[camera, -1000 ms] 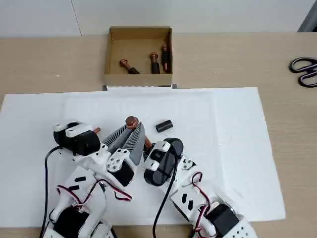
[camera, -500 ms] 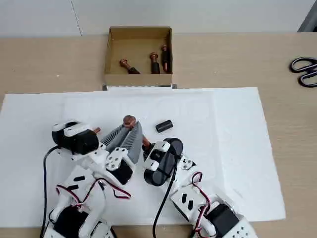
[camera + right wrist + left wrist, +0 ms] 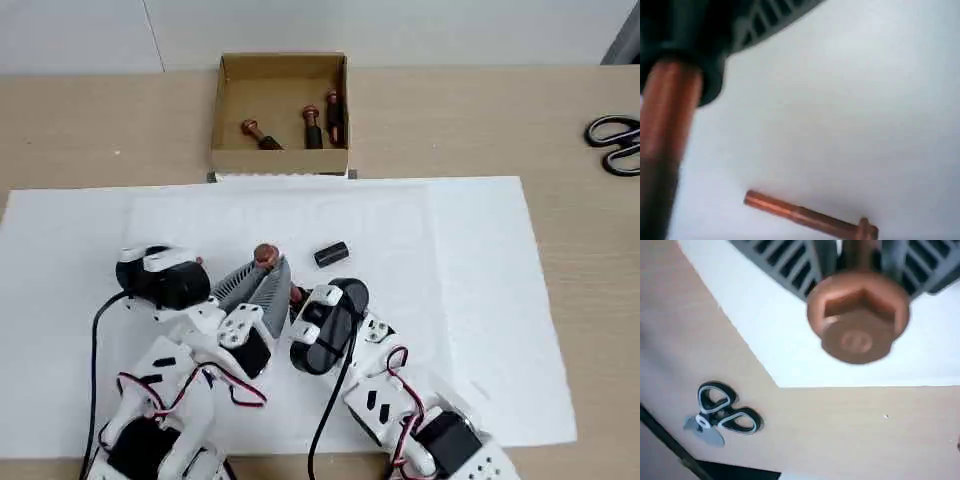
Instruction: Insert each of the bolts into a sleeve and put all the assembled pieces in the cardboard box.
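My left gripper is shut on a copper bolt, whose hex head pokes out past the grey ribbed fingers. The bolt's shaft runs from those fingers toward my right arm, which sits close beside the left gripper. A black sleeve lies on the white sheet just right of the held bolt. A second loose bolt lies flat on the sheet; its tip shows beside the left arm. The cardboard box at the back holds three assembled pieces.
A white sheet covers the near part of the wooden table. Scissors lie at the far right edge of the table, and the scissors also show in the left wrist view.
My left gripper has drawn back slightly toward the near edge with the bolt, and the left arm's body has shifted right. The right arm has stayed put.
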